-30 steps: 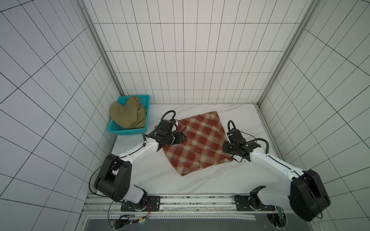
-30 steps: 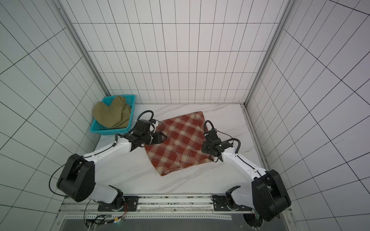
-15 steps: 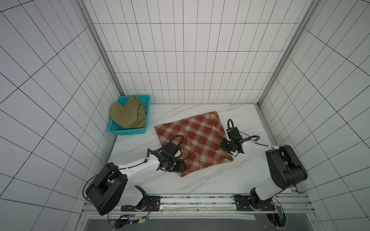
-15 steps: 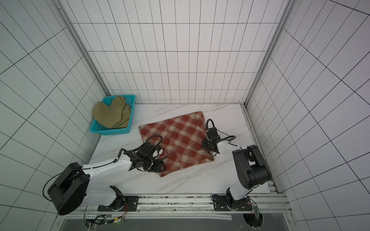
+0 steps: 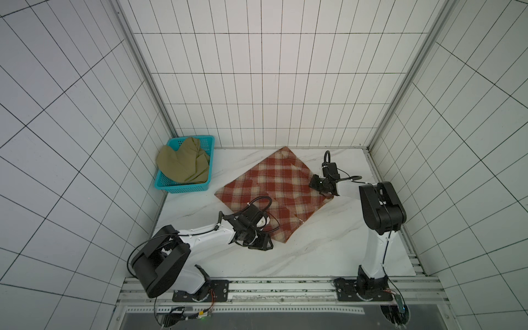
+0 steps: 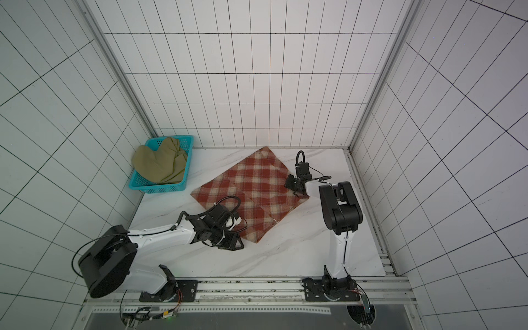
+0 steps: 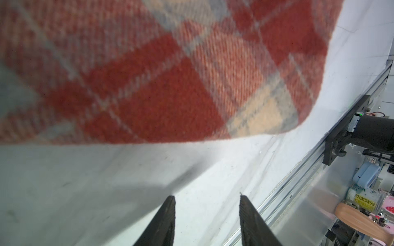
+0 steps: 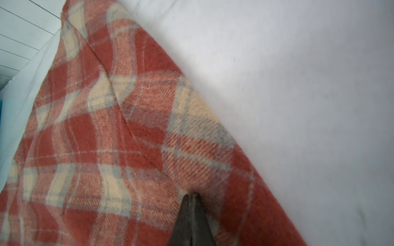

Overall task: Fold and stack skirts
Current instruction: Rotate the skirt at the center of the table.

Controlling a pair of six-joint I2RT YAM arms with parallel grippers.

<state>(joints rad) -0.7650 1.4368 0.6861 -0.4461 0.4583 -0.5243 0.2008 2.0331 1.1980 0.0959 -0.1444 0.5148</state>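
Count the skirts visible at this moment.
2. The plaid skirt lies spread on the table between the two arms. The olive skirt sits bunched in the teal basket at the far corner on the robot's left. Anything beneath it would be hidden.

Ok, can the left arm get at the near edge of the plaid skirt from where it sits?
Probably yes. The left hand is open and low over the table, pointing at the edge of the plaid skirt. Only bare tabletop lies between them, and nothing blocks the way.
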